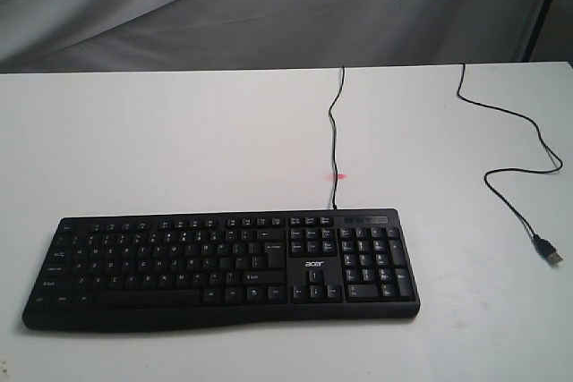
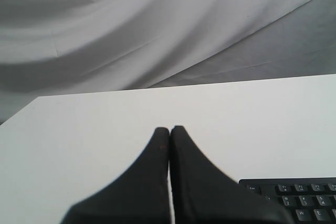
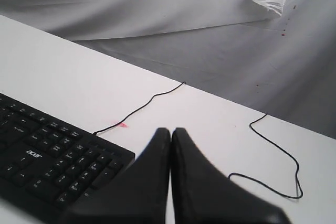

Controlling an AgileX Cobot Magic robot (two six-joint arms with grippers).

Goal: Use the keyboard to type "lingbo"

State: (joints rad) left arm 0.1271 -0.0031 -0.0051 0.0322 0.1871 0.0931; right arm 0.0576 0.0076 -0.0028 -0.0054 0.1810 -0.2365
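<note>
Lying along the near edge of the table in the exterior view, the keyboard has broad white surface beyond it. Both the left gripper and the right gripper are clenched tight, empty; a loose cable snakes at right.

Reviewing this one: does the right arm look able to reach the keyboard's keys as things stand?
Probably yes. The right gripper, shut, hangs near the keyboard, whose keys are uncovered; the loose cable lies off to the side, not between them.

One keyboard; one keyboard cable; one loose USB cable; two grippers.
</note>
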